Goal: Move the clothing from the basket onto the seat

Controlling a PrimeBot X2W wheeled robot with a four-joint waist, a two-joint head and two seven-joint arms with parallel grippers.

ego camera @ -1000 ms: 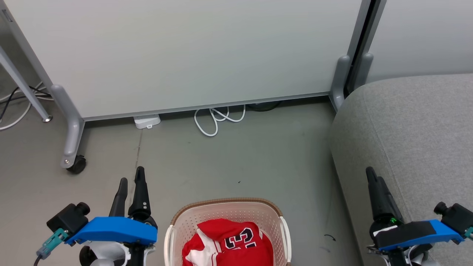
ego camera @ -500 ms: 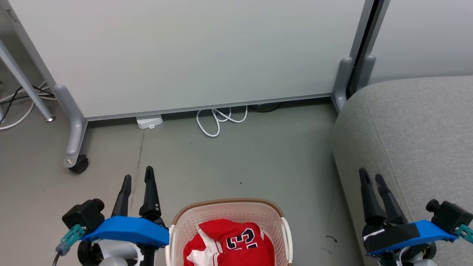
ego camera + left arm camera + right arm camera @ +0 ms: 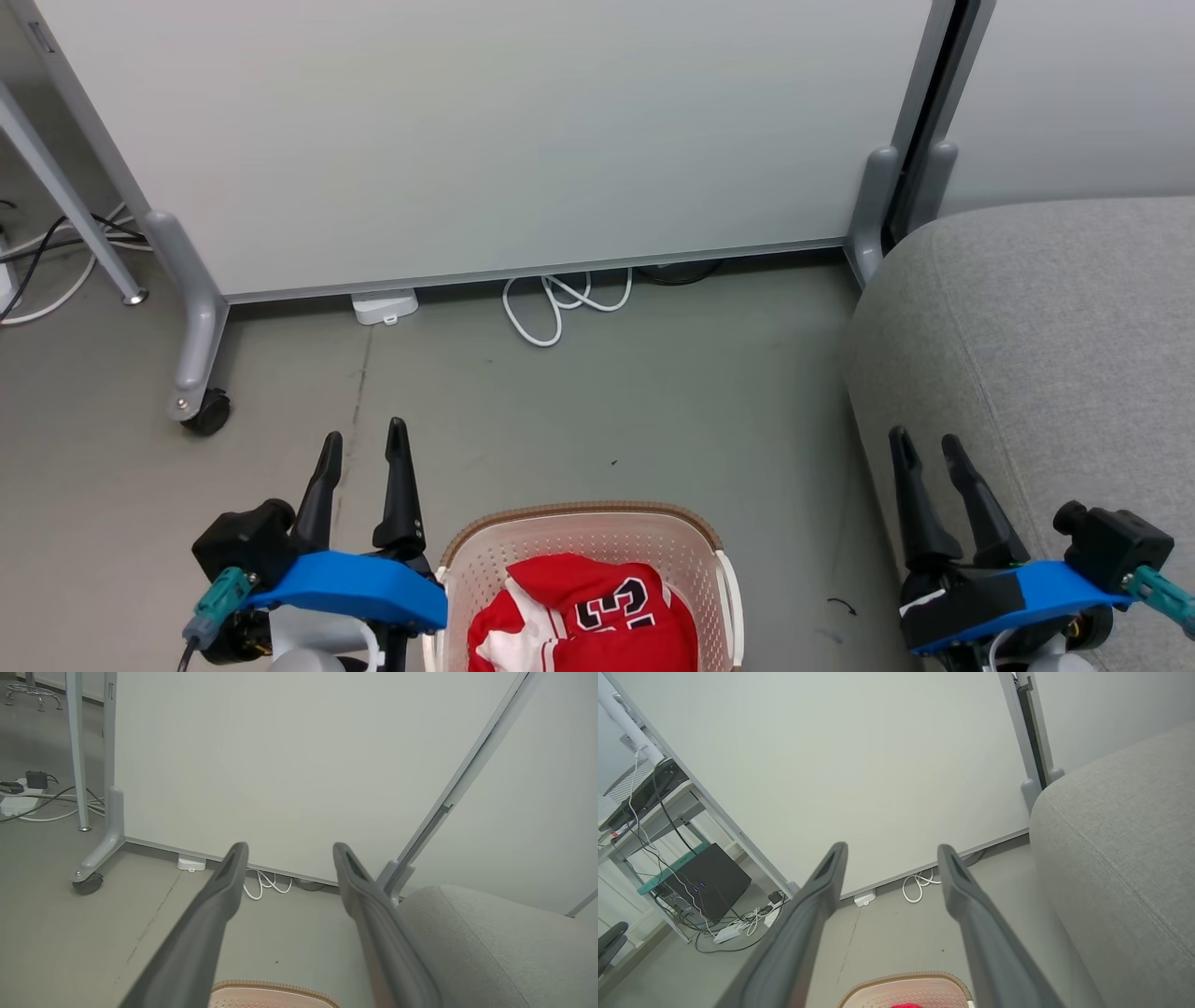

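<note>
Both claws hanging open either side of the laundry basket.

The clothing (image 3: 560,621) is lying bunched in the basket (image 3: 579,511), which is standing on the floor (image 3: 653,392) near the seat's (image 3: 1046,355) left edge. Its black-and-white numerals are showing, one reading as a 3. The left gripper (image 3: 364,434) and right gripper (image 3: 924,439) are flanking it, fingers spread, holding nothing. Farther off, a white cable (image 3: 560,308) is coiling at the foot of a partition (image 3: 467,140). The right wrist view is taking in a black computer case (image 3: 710,882), the left wrist view a power strip (image 3: 14,805).
</note>
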